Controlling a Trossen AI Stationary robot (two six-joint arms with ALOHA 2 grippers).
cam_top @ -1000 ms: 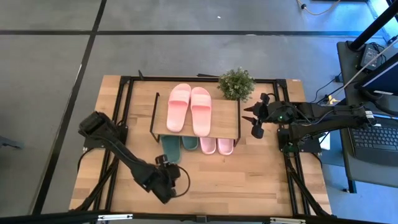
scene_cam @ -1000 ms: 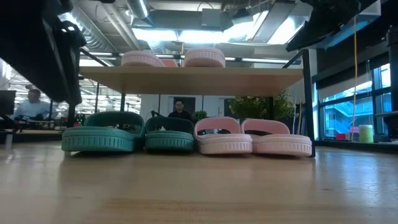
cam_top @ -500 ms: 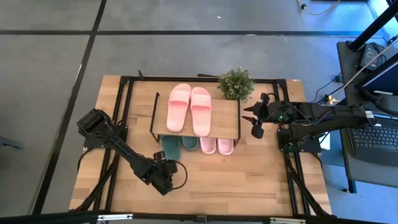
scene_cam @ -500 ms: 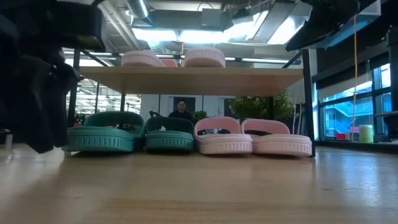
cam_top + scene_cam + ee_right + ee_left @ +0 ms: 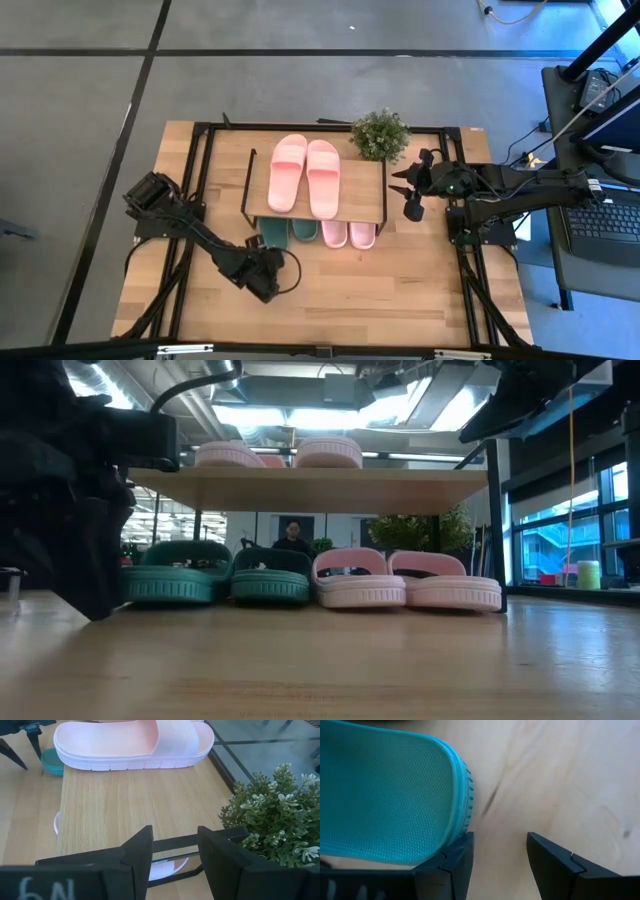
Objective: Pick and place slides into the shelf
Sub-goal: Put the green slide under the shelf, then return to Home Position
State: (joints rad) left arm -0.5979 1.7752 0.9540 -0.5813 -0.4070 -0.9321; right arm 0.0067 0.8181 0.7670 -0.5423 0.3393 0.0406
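We take the shelf (image 5: 315,180) as our landmark. All six slides already sit with it: one pink pair (image 5: 305,175) lies flat on its top board, toes pointing away from the front, and under the board the green pair (image 5: 220,572) and the second pink pair (image 5: 405,580) stand in a row, heels poking out at the front edge. We judge the placing essentially done, with at most a small nudge left.

Our left gripper (image 5: 265,275) is low over the table just in front of the shelf's left end, close to the outer green slide (image 5: 385,795). In the left wrist view its fingers are spread with only bare wood between them, one fingertip just beside the slide's heel rim; it holds nothing. We read this position as that of a gripper near a slide it has no grip on.

Our right gripper (image 5: 412,195) waits off the shelf's right side, next to the plant (image 5: 380,133), above board height. Its fingers stand apart and empty, aimed across the top board, clear of the slides, so it blocks nothing.

The green slide looks soft and moulded, with a fine pebbled footbed and a ribbed sole edge. The pink ones have thick pale soles with notched sides and a wide smooth strap.
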